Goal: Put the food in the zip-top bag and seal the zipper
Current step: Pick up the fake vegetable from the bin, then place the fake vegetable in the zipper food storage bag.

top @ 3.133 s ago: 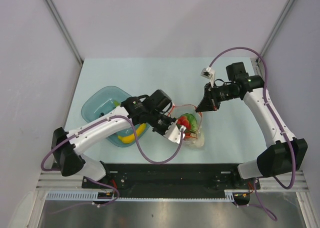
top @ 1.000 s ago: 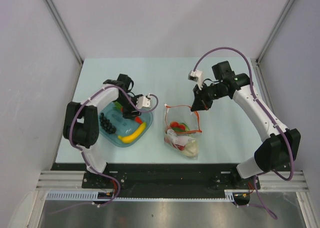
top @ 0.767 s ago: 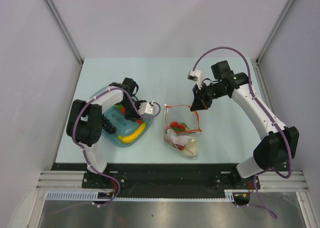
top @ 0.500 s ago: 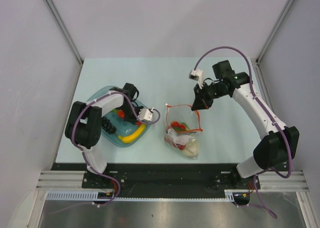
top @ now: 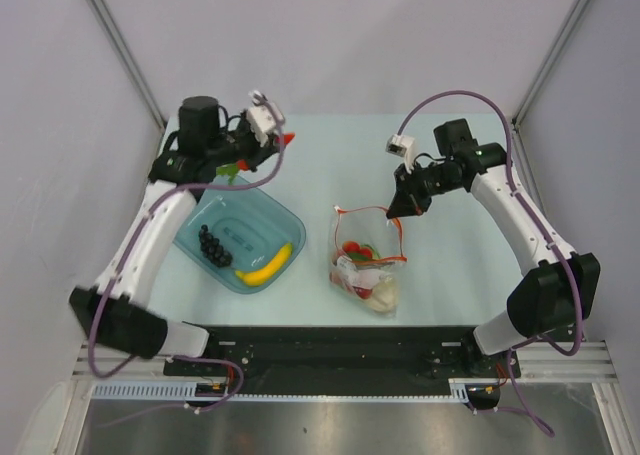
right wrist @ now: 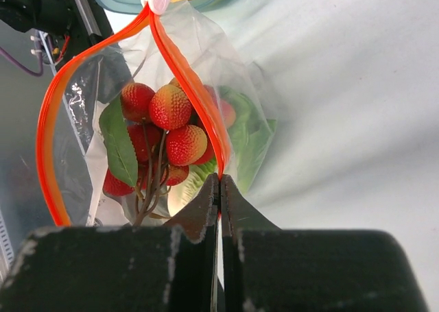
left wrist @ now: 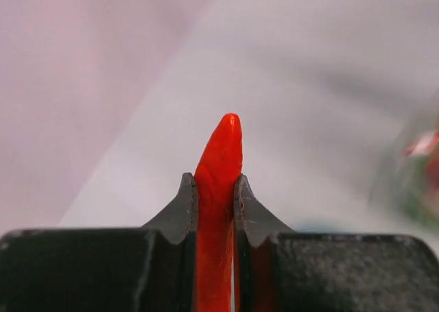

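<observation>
Left gripper [top: 277,140] pinches the red-orange carrot [left wrist: 221,154] across its tapered body, tip poking past the fingers, raised over the table's [top: 330,145] far-left part behind the teal bowl [top: 245,215], where the grape bunch [top: 210,243] and banana [top: 266,266] lie. Likely light, hard and slick, the carrot could squirt out; a hold nearer its thick end seems safer. The zip-top bag [top: 365,265] is thin and floppy and lies mid-table with the berry cluster [right wrist: 168,127] inside. The right gripper [right wrist: 219,185], pressed together, nips its stiffer zipper [right wrist: 45,147] and holds the mouth open.

Left gripper [left wrist: 214,188] at eleven o'clock clamps red-orange toy carrot [left wrist: 223,144]; right gripper [right wrist: 219,185] at three o'clock pinches thin red-orange zipper [right wrist: 184,75].
</observation>
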Controlling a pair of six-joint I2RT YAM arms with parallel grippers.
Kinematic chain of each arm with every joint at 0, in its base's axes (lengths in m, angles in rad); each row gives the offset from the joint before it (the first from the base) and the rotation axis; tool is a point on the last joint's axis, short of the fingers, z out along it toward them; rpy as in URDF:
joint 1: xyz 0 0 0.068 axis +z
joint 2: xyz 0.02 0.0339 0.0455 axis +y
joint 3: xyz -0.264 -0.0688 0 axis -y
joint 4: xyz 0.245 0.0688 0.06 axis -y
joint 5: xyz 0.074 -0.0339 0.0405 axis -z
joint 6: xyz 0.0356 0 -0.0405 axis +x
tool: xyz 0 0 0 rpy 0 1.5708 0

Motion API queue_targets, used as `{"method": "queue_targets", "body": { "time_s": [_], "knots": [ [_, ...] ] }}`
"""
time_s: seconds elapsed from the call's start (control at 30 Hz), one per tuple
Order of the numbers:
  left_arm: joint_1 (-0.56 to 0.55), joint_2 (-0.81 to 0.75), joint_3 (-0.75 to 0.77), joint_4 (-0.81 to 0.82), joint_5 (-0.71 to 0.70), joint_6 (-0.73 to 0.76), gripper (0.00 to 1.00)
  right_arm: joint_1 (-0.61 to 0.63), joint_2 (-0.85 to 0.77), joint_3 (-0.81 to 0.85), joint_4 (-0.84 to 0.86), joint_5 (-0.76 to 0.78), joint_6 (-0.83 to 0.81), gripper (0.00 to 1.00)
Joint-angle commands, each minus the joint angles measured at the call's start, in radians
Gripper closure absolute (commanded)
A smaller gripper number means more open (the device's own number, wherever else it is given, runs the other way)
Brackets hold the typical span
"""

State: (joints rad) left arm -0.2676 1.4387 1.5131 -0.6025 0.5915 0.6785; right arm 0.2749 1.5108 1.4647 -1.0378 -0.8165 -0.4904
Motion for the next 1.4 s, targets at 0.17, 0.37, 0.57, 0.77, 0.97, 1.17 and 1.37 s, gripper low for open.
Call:
{"method": "queue_targets", "body": {
  "time_s": [0.17, 0.37, 0.57, 0.77, 0.97, 1.17, 1.37],
  "knots": [
    [-0.390, -0.342, -0.421, 1.046, -0.275, -0.922, 1.00, -0.023, -0.050, -0.014, 0.028, -0.084, 0.038, 1.00],
    [-0.582, -0.210, -0.494, 1.263, -0.291, -0.958, 1.00, -0.026, -0.052, -0.017, 0.062, -0.121, 0.067, 1.00],
    [-0.610, -0.092, -0.600, 1.415, -0.096, -0.836, 1.00, -0.028, -0.049, -0.006, 0.079, -0.138, 0.076, 1.00],
    [-0.581, -0.066, -0.729, 1.440, 0.181, -0.507, 1.00, -0.026, -0.058, -0.017, 0.076, -0.144, 0.062, 1.00],
    [-0.553, -0.074, -0.591, 0.817, 0.358, -0.032, 1.00, -0.028, -0.054, -0.010, 0.067, -0.154, 0.027, 1.00],
    [-0.545, 0.023, -0.323, 0.283, 0.372, 0.303, 0.91, -0.026, -0.049, -0.003, 0.050, -0.164, -0.013, 1.00],
    [-0.571, 0.172, -0.113, -0.041, 0.303, 0.444, 0.91, -0.026, -0.049, 0.000, 0.044, -0.168, -0.022, 1.00]
  ]
}}
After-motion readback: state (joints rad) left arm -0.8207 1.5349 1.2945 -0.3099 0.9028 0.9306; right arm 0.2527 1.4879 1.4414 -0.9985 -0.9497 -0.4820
